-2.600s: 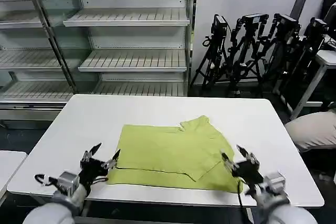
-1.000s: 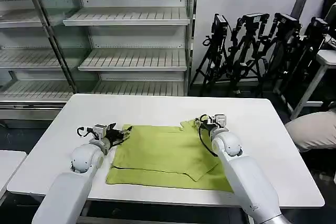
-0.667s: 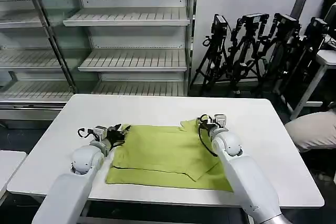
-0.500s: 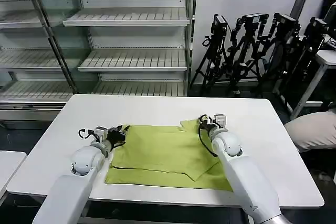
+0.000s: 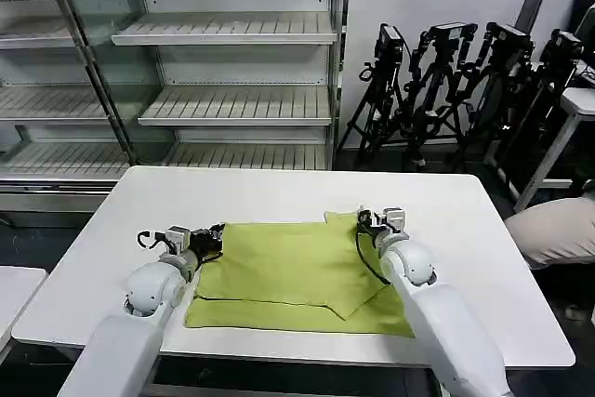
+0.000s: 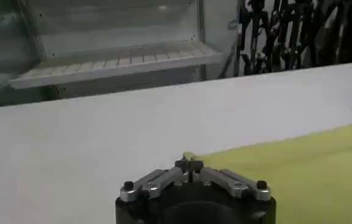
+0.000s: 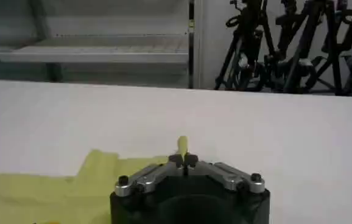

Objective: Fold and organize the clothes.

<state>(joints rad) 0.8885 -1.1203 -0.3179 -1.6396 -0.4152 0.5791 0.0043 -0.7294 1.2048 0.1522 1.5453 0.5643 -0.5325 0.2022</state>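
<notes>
Both claws are closed on the far corners of the T-shirt (image 5: 297,271): left claw (image 5: 216,234), right claw (image 5: 367,220). The fabric looks thin and limp, so corners are probably the best hold.

I saw a plain lime yellow-green T-shirt (image 5: 297,267) on a white table (image 5: 279,192). My arms were white, each gripper black with silver links; beige fabric (image 5: 558,230) sat past the table's right edge.

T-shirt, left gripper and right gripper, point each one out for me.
T-shirt (image 5: 288,262), head view, middle of the flat green fabric.
Left gripper (image 5: 218,232), head view, its tip pinching the shirt's far left corner.
Right gripper (image 5: 365,220), head view, its tip at the shirt's far right corner.
</notes>
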